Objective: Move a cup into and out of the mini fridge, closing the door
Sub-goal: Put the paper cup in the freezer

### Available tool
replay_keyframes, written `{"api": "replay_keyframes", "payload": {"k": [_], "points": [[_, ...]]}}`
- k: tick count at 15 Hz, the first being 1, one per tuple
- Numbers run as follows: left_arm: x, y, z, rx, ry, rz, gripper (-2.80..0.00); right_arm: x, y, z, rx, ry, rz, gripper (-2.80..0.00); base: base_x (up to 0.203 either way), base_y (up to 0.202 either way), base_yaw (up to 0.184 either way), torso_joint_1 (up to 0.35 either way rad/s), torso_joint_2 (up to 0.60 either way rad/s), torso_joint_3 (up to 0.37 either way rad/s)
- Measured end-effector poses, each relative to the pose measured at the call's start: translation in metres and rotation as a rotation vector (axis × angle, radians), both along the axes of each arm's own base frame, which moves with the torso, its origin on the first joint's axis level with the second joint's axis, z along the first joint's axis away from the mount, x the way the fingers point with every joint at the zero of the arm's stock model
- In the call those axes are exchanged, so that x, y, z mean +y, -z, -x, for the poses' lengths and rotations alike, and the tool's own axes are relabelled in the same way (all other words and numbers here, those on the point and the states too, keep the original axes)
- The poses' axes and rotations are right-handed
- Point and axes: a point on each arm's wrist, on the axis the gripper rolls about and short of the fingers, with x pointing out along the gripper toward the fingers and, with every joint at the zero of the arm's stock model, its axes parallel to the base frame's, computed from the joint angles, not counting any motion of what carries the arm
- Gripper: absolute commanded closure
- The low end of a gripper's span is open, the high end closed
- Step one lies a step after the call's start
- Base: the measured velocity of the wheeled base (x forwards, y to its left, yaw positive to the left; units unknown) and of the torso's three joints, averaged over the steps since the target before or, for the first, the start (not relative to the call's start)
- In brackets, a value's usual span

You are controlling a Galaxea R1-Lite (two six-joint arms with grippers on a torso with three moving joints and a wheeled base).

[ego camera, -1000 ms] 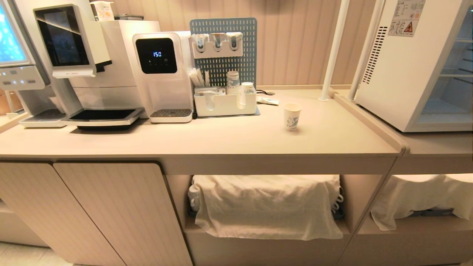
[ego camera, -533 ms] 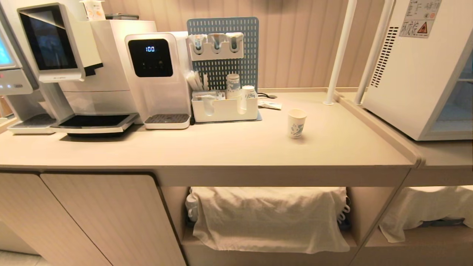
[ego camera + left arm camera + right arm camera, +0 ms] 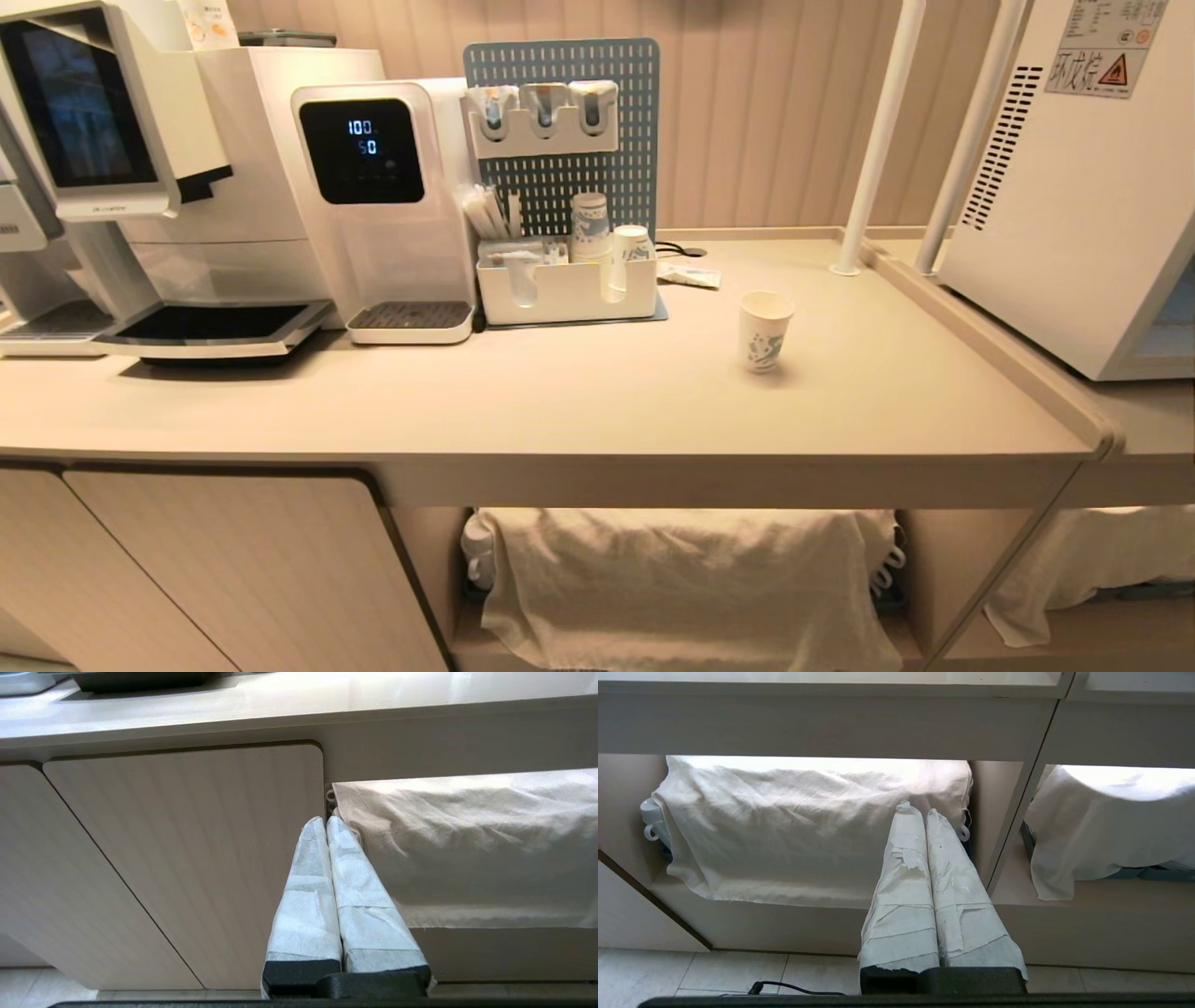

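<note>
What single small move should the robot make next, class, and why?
Probably raise the right gripper toward the cup: both grippers, left too, hang shut below the counter, while the cup stands alone, untouched, near the mini fridge.

The water dispenser's black screen (image 3: 361, 149) reads "100" and "50".

1. Beige ribbed wall panelling (image 3: 766, 112) backs a long beige counter (image 3: 560, 392).
2. Cabinet doors (image 3: 233, 569) sit beneath it, beside open shelves draped with white cloths (image 3: 681, 588).
3. Pale floor tiles (image 3: 714, 973).
</note>
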Motion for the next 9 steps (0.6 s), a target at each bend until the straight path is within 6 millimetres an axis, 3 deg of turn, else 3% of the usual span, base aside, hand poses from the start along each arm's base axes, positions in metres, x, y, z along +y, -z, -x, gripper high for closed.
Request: {"api": "replay_keyframes", "payload": {"k": [2,4,5,9], "points": [[0.0,0.0,0.0,-0.001,-0.004,0.027,0.0,0.0,-0.005,0.001,-0.022,-0.008,0.001,0.0,0.0,0.0,0.0,0.0,0.0,0.0],[0.0,0.0,0.0,-0.002,-0.006,0.036,0.0,0.001,-0.032,0.009,-0.089,-0.023,-0.007,0.0,0.0,0.0,0.0,0.0,0.0,0.0],[0.0,0.0,0.0,-0.002,-0.006,0.037,0.0,0.001,-0.052,0.013,-0.122,-0.033,-0.021,0.0,0.0,0.0,0.0,0.0,0.0,0.0],[0.0,0.0,0.0,-0.002,-0.006,0.038,0.0,0.003,-0.172,0.02,-0.172,-0.135,-0.152,0.0,0.0,0.0,0.0,0.0,0.0,0.0]]}}
